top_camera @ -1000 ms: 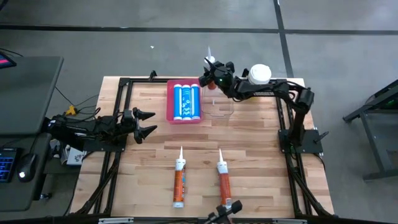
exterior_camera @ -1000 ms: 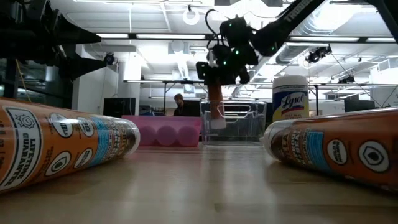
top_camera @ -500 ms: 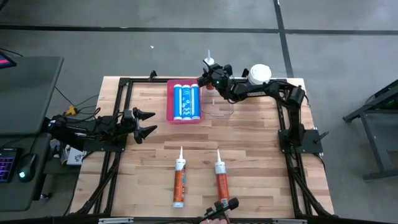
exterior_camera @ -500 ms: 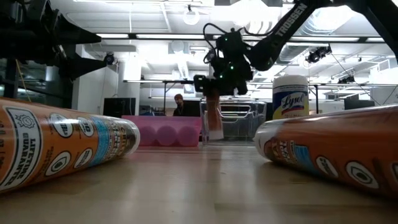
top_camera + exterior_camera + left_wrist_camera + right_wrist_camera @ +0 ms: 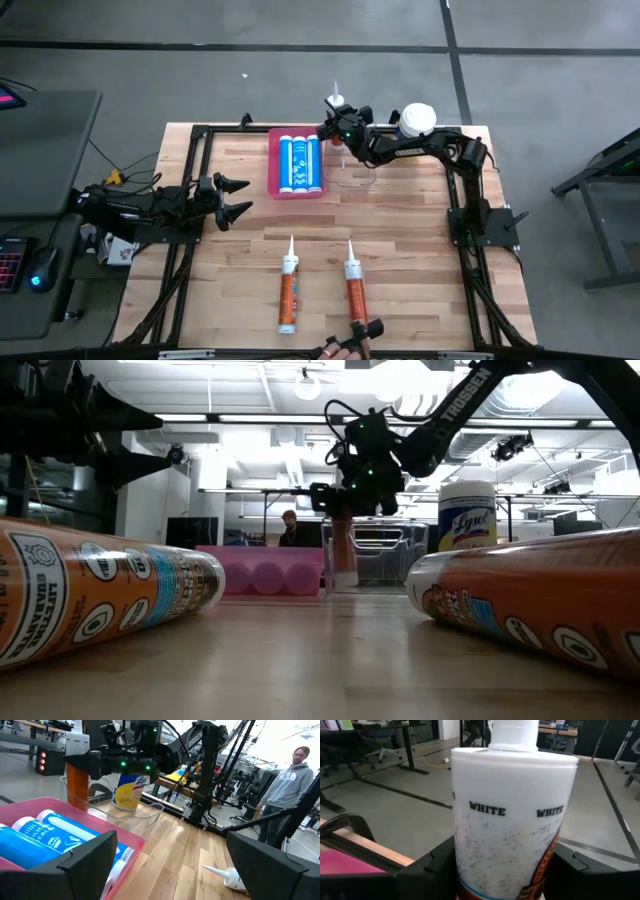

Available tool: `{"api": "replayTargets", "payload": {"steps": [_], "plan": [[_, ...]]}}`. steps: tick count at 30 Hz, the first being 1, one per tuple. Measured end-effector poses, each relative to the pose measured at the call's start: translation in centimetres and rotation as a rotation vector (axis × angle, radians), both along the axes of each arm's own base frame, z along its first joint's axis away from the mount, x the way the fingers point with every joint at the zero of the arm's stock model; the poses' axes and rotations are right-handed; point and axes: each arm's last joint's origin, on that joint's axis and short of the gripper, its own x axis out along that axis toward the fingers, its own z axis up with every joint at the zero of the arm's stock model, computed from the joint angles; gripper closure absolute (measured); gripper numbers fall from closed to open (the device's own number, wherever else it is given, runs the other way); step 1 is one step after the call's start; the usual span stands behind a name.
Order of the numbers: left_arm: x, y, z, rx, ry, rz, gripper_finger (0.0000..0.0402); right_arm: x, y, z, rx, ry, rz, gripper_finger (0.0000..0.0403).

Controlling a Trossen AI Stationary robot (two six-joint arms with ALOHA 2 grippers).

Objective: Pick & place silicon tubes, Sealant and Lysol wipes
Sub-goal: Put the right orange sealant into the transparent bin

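At the desk's far edge, your right end effector (image 5: 338,127) is gripping a caulk cartridge (image 5: 343,544) upright, nozzle up, its fingers (image 5: 431,865) clamping the white upper body on both sides. The cartridge is hanging over the clear container (image 5: 352,170), at the side nearest the pink tray (image 5: 272,170); in the low view its lower end is showing inside the container's walls, though whether it is touching the bottom cannot be told. The Lysol wipes (image 5: 418,119) are standing upright just beyond the container, toward the far right corner, beside your right arm.

The pink tray is sitting left of the container and is holding three blue tubes (image 5: 297,163) lying side by side. Two more orange cartridges are lying near the desk's near edge, nozzles pointing away from it: one (image 5: 288,293) left of the middle, the other (image 5: 355,293) just right of it and apart from the first.

At the desk's left edge, your left end effector (image 5: 232,199) is waiting with its fingers spread wide, holding nothing.

A person (image 5: 286,790) in a grey hoodie is standing in the room beyond the desk.
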Motion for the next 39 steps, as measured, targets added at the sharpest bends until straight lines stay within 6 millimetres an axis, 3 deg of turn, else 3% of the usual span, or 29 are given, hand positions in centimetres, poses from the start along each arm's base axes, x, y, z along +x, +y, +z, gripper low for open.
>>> {"api": "replayTargets", "payload": {"steps": [3,7,10,26,39], "plan": [[0.0,0.0,0.0,0.0,0.0,0.0,0.0032,0.0,0.1,0.0,-0.001,0.005,-0.004,0.0192],[0.0,0.0,0.0,0.0,0.0,0.0,0.0032,-0.1,0.0,-0.4,0.004,0.031,-0.03,0.0122],[0.0,0.0,0.0,0.0,0.0,0.0,0.0032,-0.1,0.0,-0.5,0.006,0.038,-0.035,0.0098],[0.0,0.0,0.0,0.0,0.0,0.0,0.0032,0.3,1.0,-0.6,-0.011,0.102,-0.01,0.009],[0.0,0.0,0.0,0.0,0.0,0.0,0.0032,-0.2,1.5,-0.7,0.011,0.19,-0.094,0.0089]]}}
